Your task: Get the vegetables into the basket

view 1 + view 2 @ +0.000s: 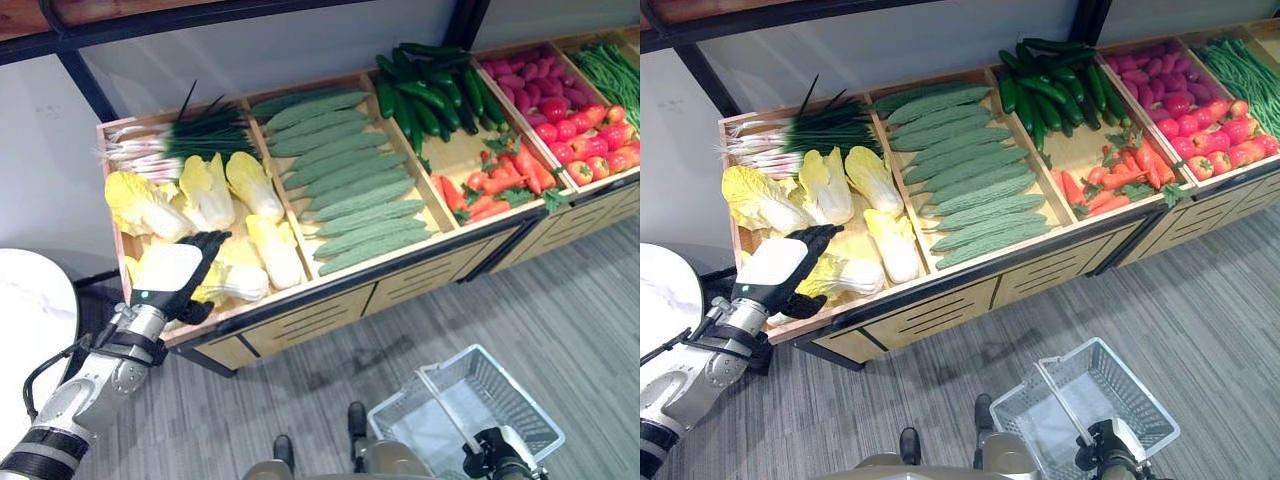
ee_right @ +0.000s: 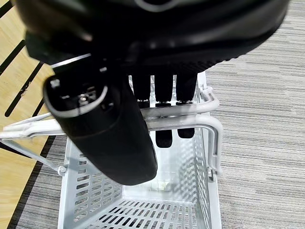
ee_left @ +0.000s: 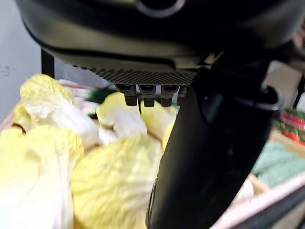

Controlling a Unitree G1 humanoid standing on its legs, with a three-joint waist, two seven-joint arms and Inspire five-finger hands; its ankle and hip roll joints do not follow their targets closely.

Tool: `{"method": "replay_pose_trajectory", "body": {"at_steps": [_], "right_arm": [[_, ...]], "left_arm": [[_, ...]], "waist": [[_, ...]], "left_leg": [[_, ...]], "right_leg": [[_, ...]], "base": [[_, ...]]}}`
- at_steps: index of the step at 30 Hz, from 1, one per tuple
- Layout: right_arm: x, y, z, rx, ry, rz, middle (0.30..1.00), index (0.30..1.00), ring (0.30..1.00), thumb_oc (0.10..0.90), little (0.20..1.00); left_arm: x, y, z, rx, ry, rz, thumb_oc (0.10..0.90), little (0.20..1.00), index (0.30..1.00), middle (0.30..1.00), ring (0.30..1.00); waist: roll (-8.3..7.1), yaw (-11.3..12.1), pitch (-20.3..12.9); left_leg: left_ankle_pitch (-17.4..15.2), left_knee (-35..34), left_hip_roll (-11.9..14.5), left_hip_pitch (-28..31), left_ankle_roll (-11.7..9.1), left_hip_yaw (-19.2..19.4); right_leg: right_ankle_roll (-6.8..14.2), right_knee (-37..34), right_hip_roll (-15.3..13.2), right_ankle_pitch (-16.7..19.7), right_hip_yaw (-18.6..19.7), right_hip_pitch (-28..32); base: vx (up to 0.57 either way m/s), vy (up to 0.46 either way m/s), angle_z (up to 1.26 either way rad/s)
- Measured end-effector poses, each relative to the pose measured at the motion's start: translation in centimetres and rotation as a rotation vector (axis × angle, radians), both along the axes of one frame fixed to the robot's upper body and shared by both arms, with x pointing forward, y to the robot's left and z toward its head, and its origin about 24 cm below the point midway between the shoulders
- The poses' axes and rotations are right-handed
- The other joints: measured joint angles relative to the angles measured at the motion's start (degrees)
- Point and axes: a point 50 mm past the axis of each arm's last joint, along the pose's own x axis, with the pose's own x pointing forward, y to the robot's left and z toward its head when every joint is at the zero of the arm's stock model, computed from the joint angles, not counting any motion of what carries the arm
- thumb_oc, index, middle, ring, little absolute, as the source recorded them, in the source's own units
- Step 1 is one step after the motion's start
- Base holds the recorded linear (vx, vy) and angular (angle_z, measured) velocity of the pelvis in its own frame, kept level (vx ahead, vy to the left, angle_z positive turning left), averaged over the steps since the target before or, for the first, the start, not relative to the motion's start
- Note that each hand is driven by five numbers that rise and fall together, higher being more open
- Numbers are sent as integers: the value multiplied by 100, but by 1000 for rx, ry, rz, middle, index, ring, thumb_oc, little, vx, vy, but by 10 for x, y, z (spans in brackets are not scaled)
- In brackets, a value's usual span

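Pale yellow napa cabbages fill the front-left bin of the wooden produce stand. My left hand hovers over the cabbages at the bin's front corner, fingers straight and open, holding nothing. In the left wrist view its thumb stands just above a cabbage. On the grey floor in front of the stand is the empty white plastic basket. My right hand is shut on the basket's handle, fingers curled round the bar.
Further bins hold spring onions, ridged green gourds, cucumbers, carrots, red apples, purple roots and green beans. A round white table stands at the left.
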Motion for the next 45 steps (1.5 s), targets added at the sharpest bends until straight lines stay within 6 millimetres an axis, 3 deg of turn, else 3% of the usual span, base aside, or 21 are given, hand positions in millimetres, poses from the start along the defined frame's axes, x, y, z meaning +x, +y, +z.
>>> {"method": "replay_pose_trajectory", "body": {"at_steps": [3, 5, 13, 20, 21, 22, 23, 29, 36, 40, 45], "right_arm": [[2, 1, 1, 2, -9, 4, 300, 300, 300, 400, 300], [3, 0, 1, 4, -8, 5, 300, 300, 300, 400, 300], [9, -1, 2, 2, -17, 8, 300, 300, 300, 400, 300], [20, 0, 5, 0, -45, 16, 300, 300, 300, 400, 300], [21, -1, 5, -2, -48, 17, 300, 300, 300, 400, 300], [23, 0, 6, -2, -51, 20, 300, 300, 300, 400, 300], [26, 0, 7, -2, -58, 23, 300, 300, 300, 400, 300], [35, 1, 9, -4, -79, 30, 300, 300, 300, 400, 300], [35, 1, 9, -1, -79, 32, 300, 300, 300, 400, 300], [25, 5, 5, 4, -61, 21, 300, 300, 300, 400, 300], [20, 5, 3, 3, -52, 12, 300, 300, 300, 400, 300]], "left_arm": [[-2, 6, -12, 14, 50, 24, 900, 1000, 1000, 1000, 1000], [7, 9, -20, 20, 66, 73, 900, 1000, 1000, 1000, 1000], [26, 6, -21, 52, 51, 96, 900, 1000, 1000, 1000, 1000], [39, -2, -9, 39, -9, 90, 900, 1000, 1000, 1000, 1000], [42, -4, -9, 37, -16, 90, 875, 964, 964, 964, 964], [43, -4, -11, 41, -10, 91, 806, 868, 868, 868, 868], [43, -4, -18, 47, 14, 101, 400, 300, 300, 300, 300], [51, -9, -23, 158, 44, 54, 400, 300, 300, 300, 300], [44, -9, -26, 113, 34, 67, 400, 300, 300, 300, 300], [28, -18, -19, -277, -187, 232, 400, 300, 300, 300, 300], [20, -16, 13, -425, -363, 239, 400, 300, 300, 300, 300]], "waist": [[-2, -50, 1], [-3, -49, 1], [-10, -122, 9], [-21, -174, 112], [-22, -183, 164], [-21, -181, 191], [-21, -200, 196], [-6, -236, 209], [-12, -202, 211], [-52, -91, 232], [-81, 33, 243]], "left_leg": [[0, 1, -3, -39, 0, 13], [0, 1, -6, -55, 0, 22], [8, 1, -10, -170, -4, 75], [7, 1, -15, -264, -3, 189], [7, 1, -16, -257, -3, 193], [7, 1, -17, -257, -3, 199], [7, 1, -15, -255, -3, 214], [5, 0, -13, -212, -6, 285], [-8, -1, -7, -55, -8, 281], [-10, -1, -4, -43, -12, 207], [-4, 0, -8, -14, -15, 124]], "right_leg": [[-2, 0, 4, 10, 17, -47], [1, -1, 2, 12, 29, -66], [9, -1, 5, 35, 91, -209], [-42, -1, 15, 112, 177, -352], [-41, -1, 16, 110, 186, -345], [-33, -1, 16, 105, 192, -348], [-3, -1, 18, 82, 205, -353], [1, -1, 34, 90, 271, -340], [1, 0, 35, 86, 265, -175], [-24, 0, 26, 64, 198, -131], [-27, 1, 12, 56, 132, -68]], "base": [[-1, 5, -1], [0, 0, 0], [-4, 10, -4], [3, 7, -8], [0, 0, 0], [23, 7, -4], [32, 3, -4], [21, -3, -6], [0, 0, 0], [-2, -7, 9], [-5, 1, 9]]}}
